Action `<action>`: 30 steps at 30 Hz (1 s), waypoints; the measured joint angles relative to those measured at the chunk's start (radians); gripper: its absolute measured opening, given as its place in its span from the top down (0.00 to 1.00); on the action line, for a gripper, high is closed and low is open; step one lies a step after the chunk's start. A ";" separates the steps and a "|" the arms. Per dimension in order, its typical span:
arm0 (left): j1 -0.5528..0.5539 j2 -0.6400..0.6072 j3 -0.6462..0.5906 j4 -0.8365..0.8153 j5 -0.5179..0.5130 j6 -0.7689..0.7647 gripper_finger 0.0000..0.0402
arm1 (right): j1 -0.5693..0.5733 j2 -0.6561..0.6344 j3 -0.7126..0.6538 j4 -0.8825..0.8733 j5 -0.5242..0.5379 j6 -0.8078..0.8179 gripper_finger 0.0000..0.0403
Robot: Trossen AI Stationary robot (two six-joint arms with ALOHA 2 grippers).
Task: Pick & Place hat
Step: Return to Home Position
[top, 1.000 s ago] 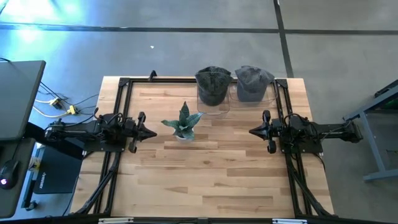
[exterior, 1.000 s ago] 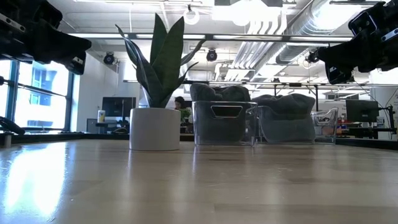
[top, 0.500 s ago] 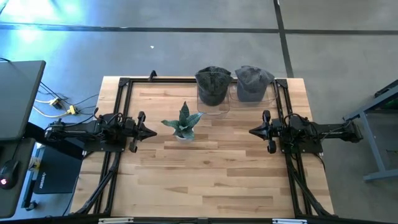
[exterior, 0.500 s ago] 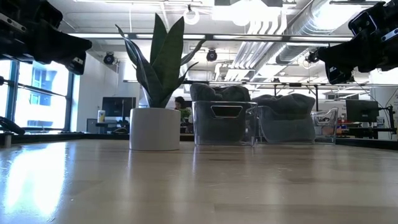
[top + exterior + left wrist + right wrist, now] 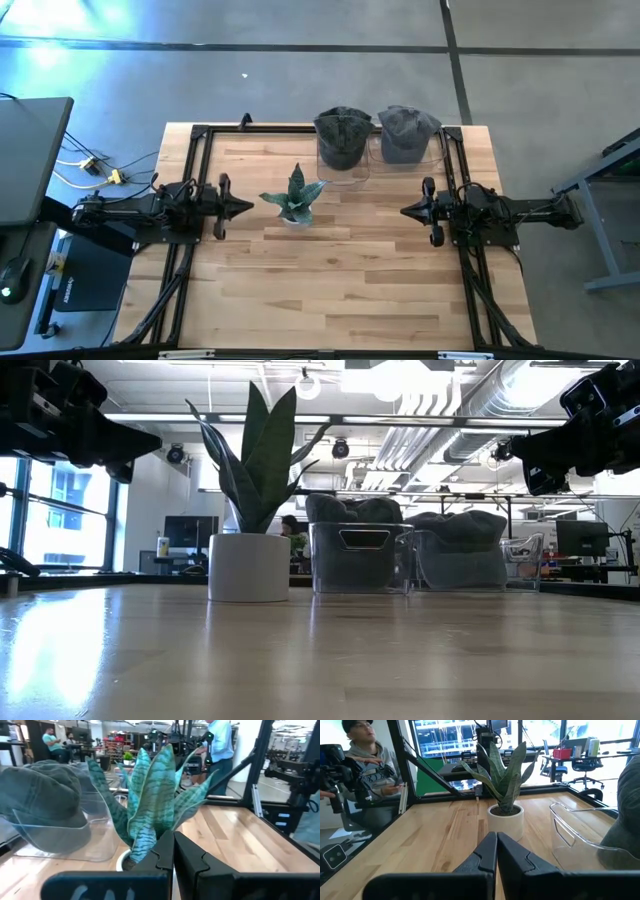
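Two hats sit in clear bins at the table's far edge: a dark green hat (image 5: 342, 137) (image 5: 355, 510) (image 5: 40, 785) and, to its right, a grey hat (image 5: 405, 133) (image 5: 465, 525). Each rests crown up in its bin. My left gripper (image 5: 250, 207) (image 5: 150, 442) (image 5: 173, 855) is shut, raised above the table, just left of a potted plant. My right gripper (image 5: 404, 211) (image 5: 515, 460) (image 5: 496, 850) is shut too, hovering at the table's right side, nearer than the grey hat. Neither touches anything.
A striped-leaf plant in a white pot (image 5: 293, 200) (image 5: 250, 565) (image 5: 150, 805) (image 5: 502, 775) stands between the grippers, left of centre. Black frame rails (image 5: 195, 160) run along the table's left, right and far sides. Bare wood (image 5: 330, 280) fills the near half. People show in the room beyond.
My left gripper has shifted a little toward the table's far edge, staying shut. The hats, the plant and my right arm have kept still.
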 joint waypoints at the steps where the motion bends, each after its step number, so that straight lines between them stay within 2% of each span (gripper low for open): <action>1: 0.000 0.000 0.000 -0.001 0.004 0.000 1.00 | 0.000 0.000 0.000 0.000 0.000 0.000 0.98; 30: 0.000 0.000 0.000 -0.007 0.025 0.000 1.00 | 0.000 0.000 0.000 0.000 0.000 0.000 0.99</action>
